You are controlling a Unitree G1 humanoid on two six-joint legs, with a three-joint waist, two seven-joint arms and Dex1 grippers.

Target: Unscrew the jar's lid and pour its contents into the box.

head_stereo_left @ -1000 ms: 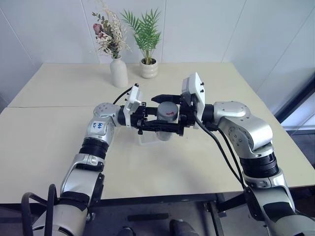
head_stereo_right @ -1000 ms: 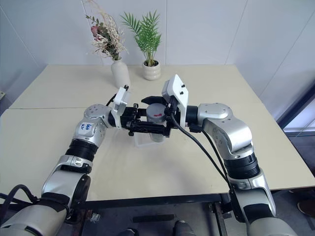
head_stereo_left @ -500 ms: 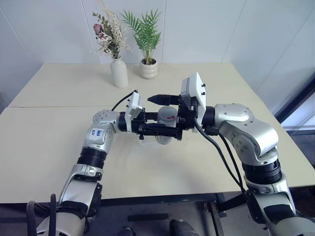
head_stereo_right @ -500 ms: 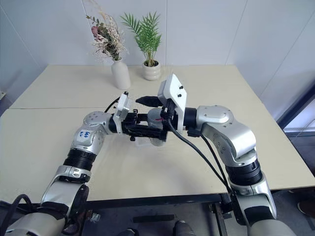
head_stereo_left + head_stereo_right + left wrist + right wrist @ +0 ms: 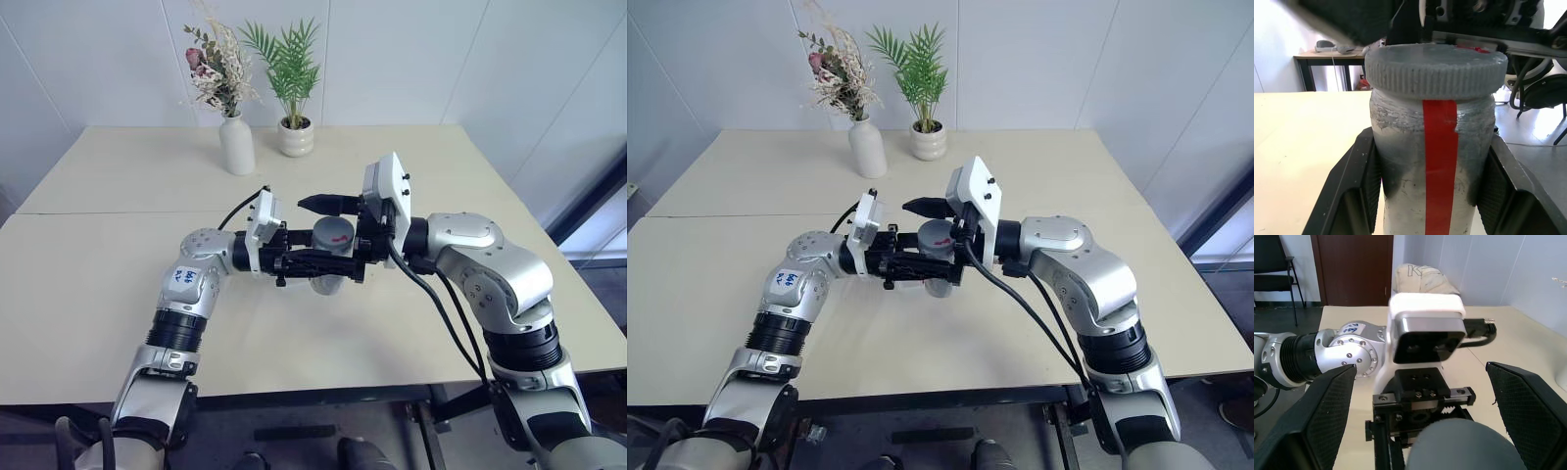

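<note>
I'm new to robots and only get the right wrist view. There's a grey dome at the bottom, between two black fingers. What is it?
Observer: That's the lid, sitting on a clear jar.
Operator: What keeps the jar up?
Observer: The left fingers clamp its sides just below the lid.
Operator: Any marking on the jar?
Observer: A red stripe runs down its side.

Office or lab room, pale table [image 5: 108, 294], white walls, black chair [image 5: 1273, 264], dark door [image 5: 1352, 269]
</note>
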